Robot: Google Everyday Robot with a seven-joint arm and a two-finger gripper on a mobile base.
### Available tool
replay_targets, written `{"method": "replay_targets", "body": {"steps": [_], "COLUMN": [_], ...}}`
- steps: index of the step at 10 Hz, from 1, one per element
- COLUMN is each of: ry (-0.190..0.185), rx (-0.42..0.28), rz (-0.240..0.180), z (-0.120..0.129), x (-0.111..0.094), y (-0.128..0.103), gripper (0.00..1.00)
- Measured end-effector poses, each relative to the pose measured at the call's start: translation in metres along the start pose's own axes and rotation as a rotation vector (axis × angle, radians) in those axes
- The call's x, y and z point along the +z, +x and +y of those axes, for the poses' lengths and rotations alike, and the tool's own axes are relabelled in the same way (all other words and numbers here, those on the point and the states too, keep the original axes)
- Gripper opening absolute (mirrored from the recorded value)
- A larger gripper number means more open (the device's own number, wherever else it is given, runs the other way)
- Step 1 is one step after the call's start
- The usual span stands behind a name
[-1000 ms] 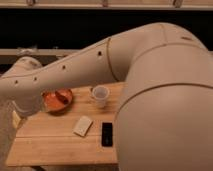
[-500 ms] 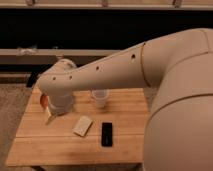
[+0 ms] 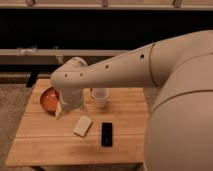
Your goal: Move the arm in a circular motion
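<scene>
The arm point(image 3: 150, 65) fills the right side and runs leftward across the middle of the camera view: a huge cream-white shoulder mass at right, then a thick tubular segment with small dark round holes, tapering to a bulbous joint at upper left of the table. From that joint a short segment drops down toward the tabletop. The gripper point(image 3: 70, 104) sits at the bottom of that drop, well above the left part of the table, mostly hidden by the wrist housing; cannot tell the state of it.

Wooden table point(image 3: 50, 145), light slatted top, lies under and around the gripper, extending mostly to its right and toward the viewer. A long dark horizontal band of wall or furniture is behind the gripper, with a pale ledge point(image 3: 30, 55) running across it, up and to the gripper's left.

Orange-red bowl point(image 3: 47, 99) sits just left of the gripper, partly overlapped by the wrist segment; touching or not, can't say. White cup point(image 3: 100, 97), upright, is just right of the gripper, near but apart. Pale rectangular block point(image 3: 82, 125), sponge-like, lies flat below and slightly right of the gripper, toward the viewer. Small black rectangular item point(image 3: 106, 134) lies flat further right of the block, down and right from the gripper, apart from the block.
</scene>
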Motion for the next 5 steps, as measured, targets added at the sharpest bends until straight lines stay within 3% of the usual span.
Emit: {"method": "replay_targets", "body": {"steps": [5], "ry": [-0.001], "rx": [-0.002], "rz": [0.001], "z": [0.0013], "x": [0.0006], "y": [0.0], "gripper": [0.8]}}
